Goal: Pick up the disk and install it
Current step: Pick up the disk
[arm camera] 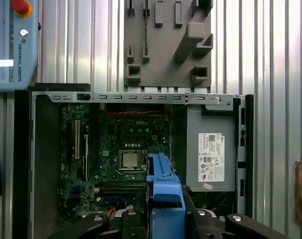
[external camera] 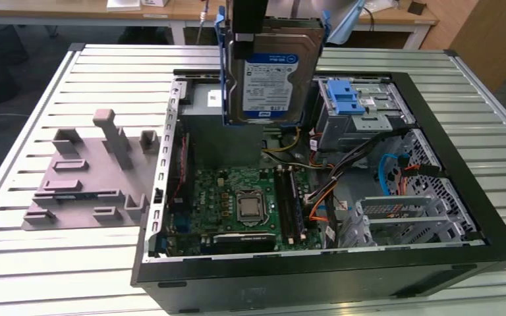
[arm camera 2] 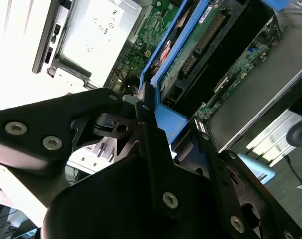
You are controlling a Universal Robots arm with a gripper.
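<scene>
Exterior view: disk (external camera: 271, 72) hangs upright above open computer case (external camera: 323, 263).
Jaws: gripper (arm camera 2: 168, 122) clamps disk's blue frame.

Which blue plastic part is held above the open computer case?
The blue plastic frame around the silver hard drive; the short blue latch strip lies inside the black case.

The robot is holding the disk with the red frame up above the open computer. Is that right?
Not quite. The frame is blue, not red. In the exterior view the end effector holds the disk, with its blue carrier frame, up above the open computer case.
</scene>
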